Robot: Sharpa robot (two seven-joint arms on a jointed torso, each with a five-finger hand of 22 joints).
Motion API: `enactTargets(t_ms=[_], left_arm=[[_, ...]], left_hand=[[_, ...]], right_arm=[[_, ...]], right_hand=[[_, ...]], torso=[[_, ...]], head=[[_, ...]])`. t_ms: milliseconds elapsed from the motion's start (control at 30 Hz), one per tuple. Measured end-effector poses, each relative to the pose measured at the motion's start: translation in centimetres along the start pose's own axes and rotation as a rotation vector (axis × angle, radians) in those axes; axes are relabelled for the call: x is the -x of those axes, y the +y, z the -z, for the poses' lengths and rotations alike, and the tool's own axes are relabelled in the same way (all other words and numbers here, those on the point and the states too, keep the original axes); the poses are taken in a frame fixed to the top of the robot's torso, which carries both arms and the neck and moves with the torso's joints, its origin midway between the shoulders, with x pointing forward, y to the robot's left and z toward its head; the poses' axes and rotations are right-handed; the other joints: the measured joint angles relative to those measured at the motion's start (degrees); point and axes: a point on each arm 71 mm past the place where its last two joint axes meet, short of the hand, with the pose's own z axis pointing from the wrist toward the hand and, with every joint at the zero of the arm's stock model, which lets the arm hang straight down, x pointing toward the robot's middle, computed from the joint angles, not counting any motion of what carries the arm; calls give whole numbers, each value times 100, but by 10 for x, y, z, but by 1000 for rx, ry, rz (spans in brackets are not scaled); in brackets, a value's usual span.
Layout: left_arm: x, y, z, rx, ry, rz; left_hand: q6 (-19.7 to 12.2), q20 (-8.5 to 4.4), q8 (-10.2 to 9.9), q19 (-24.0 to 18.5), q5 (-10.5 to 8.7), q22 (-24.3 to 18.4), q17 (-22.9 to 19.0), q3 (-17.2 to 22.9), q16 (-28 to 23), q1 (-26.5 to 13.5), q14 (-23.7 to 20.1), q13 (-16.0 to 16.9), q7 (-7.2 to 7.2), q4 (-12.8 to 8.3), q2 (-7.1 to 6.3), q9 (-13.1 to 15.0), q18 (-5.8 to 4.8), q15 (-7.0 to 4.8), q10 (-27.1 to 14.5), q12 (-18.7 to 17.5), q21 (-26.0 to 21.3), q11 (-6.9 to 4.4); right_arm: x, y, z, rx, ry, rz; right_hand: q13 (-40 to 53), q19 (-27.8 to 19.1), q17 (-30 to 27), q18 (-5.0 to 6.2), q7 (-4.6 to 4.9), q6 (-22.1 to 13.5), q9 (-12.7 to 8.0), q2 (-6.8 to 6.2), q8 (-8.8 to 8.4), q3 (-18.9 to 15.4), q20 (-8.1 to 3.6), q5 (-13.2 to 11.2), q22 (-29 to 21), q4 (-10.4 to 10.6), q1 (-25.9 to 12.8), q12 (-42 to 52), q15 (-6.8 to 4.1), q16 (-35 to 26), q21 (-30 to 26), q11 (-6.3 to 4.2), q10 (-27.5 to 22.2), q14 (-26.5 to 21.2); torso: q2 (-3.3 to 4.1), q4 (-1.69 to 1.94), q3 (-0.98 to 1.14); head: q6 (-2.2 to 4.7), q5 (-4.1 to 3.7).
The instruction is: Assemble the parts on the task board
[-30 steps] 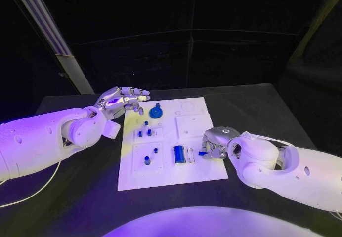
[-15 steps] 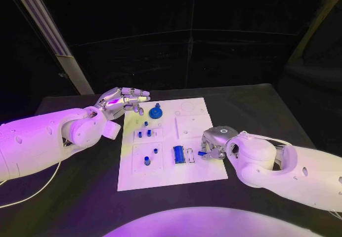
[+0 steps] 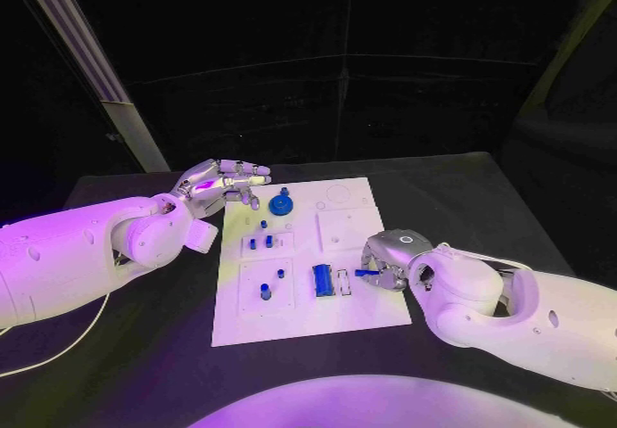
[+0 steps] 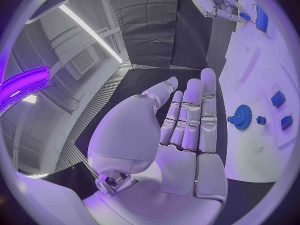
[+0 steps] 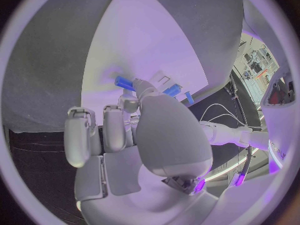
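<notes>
The right robot hand (image 3: 386, 267) pinched a small blue peg (image 5: 124, 82). It looked light, hard and slippery. The left robot hand (image 3: 221, 183) stayed out flat, holding nothing.

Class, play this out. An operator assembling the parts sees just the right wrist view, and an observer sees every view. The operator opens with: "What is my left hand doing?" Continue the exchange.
Observer: The left hand hovers at the far left corner of the task board, fingers straight and palm empty.
Operator: What lies nearest it?
Observer: A blue gear, on the board beside that hand.
Operator: Where on the board is my right hand?
Observer: The right hand is at the board's right edge, pinching a small blue part next to a blue block.
</notes>
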Motion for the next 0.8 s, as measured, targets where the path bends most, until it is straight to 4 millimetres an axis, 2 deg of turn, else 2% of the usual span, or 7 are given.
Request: enactTargets(t_ms=[167,500,533,567,600,800], left_arm=[[0,0,0,3,0,0],[0,1,0,6,0,0],[0,1,0,7,0,0],[0,1,0,7,0,0],[0,1,0,7,0,0],[0,1,0,8,1,0]], left_hand=[[0,0,0,0,0,0,0,0,0,0,0,0,0,0,0,0,0,0,0,0,0,0],[0,0,0,0,0,1,-6,0,0,0,0,0,0,0,0,0,0,0,0,0,0,0],[0,0,0,0,0,1,-6,0,0,0,0,0,0,0,0,0,0,0,0,0,0,0],[0,0,0,0,0,1,-6,0,0,0,0,0,0,0,0,0,0,0,0,0,0,0],[0,0,0,0,0,1,-6,0,0,0,0,0,0,0,0,0,0,0,0,0,0,0],[0,0,0,0,0,1,-5,0,0,0,0,0,0,0,0,0,0,0,0,0,0,0]], right_arm=[[3,0,3,-4,-28,-80],[2,-3,6,-35,-1,-251],[2,-3,6,-40,9,-273],[1,-3,6,-45,17,-289],[0,-3,6,-49,26,-305],[-6,-7,4,-86,92,-396]], right_hand=[[-13,0,-14,0,-9,30,1,-167,-31,245,0,11,0,36,-167,0,0,0,0,-11,11,0],[14,0,8,0,-33,76,26,-365,-32,435,0,-51,0,68,-370,19,0,0,0,-7,48,0],[30,0,20,0,-47,92,135,-379,-32,438,0,-43,0,70,-418,48,0,19,0,13,69,0],[46,0,35,0,-56,101,322,-409,-32,452,0,34,0,83,-469,70,0,32,0,13,69,0],[56,0,46,0,-59,104,355,-420,-32,452,0,112,0,84,-519,80,0,32,0,13,69,0],[135,1,104,0,-82,201,379,-437,-33,377,-1,425,0,135,-788,185,1,99,65,-11,154,0]], torso=[[1,-2,0],[8,-2,-3],[8,-1,-3],[8,0,-3],[8,2,-4],[5,6,-10]], head=[[9,-9],[-2,-10],[-6,-9],[-11,-7],[-13,-5],[-31,-3]])
